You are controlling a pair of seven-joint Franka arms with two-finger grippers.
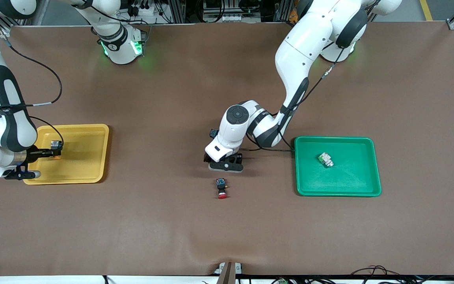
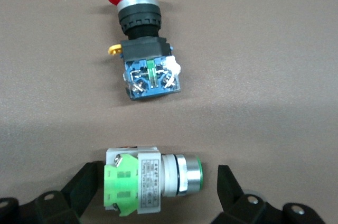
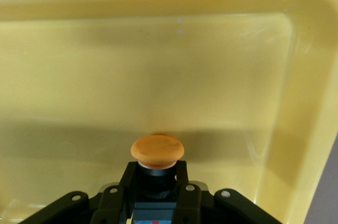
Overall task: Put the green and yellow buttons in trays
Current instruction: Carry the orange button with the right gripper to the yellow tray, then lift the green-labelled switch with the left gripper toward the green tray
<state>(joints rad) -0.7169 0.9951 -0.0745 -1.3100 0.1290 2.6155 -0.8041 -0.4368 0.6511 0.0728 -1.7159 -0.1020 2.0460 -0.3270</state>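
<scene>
Overhead, a brown mat (image 1: 172, 221) carries the yellow tray (image 1: 89, 157), the green tray (image 1: 353, 185) holding one green button (image 1: 325, 159), and a red-capped switch (image 1: 221, 187). Left wrist view: the left gripper (image 2: 158, 182) is spread around a second green button (image 2: 150, 179), its label unreadable. Right wrist view: the right gripper (image 3: 153, 182) clamps an orange-capped button (image 3: 157, 150) over the yellow tray.

yellow tray (image 1: 93, 157), green tray (image 1: 349, 185), brown table (image 1: 227, 236)

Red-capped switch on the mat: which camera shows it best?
The left wrist view: the red-capped switch lies in the upper part of the frame, cap, black collar and blue terminals clear. The front view shows it only tiny. The right wrist view misses it.
</scene>
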